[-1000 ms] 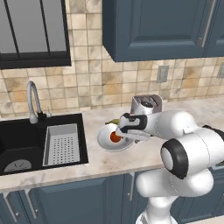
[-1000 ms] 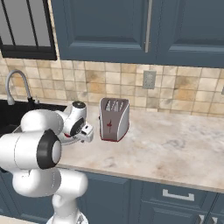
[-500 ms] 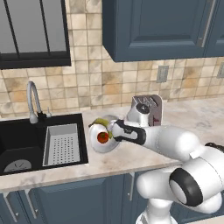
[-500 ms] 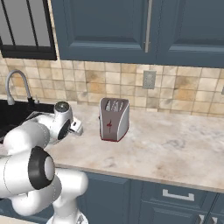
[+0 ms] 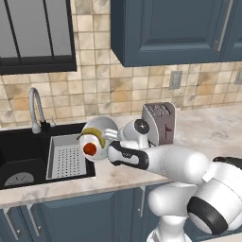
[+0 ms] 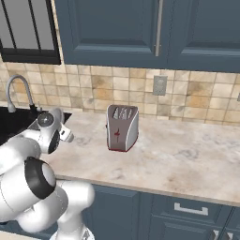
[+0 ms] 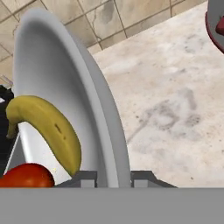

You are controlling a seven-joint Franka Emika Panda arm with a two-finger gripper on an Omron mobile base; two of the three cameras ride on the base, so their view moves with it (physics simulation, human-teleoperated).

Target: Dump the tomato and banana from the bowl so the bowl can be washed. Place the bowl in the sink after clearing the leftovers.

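My gripper point(image 5: 109, 147) is shut on the rim of the pale grey bowl point(image 5: 101, 129), holding it tipped steeply on edge with its open side toward the sink point(image 5: 21, 156). The bowl hangs over the perforated tray at the sink's right end. Inside it the yellow banana point(image 5: 94, 133) lies above the red tomato point(image 5: 90, 149), both low against the tilted wall. In the hand view the bowl point(image 7: 57, 74) stands nearly vertical, its rim between my fingertips point(image 7: 85, 178), with the banana point(image 7: 52, 127) and tomato point(image 7: 26, 176) at lower left.
A perforated grey tray point(image 5: 66, 158) sits in the sink's right half, the silver tap point(image 5: 35, 106) behind. The toaster point(image 5: 159, 122) stands on the marble counter point(image 6: 178, 159) right of the bowl. Cabinets hang overhead.
The arm has swung left, carrying the bowl from the counter beside the toaster to over the sink's tray. The bowl has tipped from nearly level to steeply on edge.
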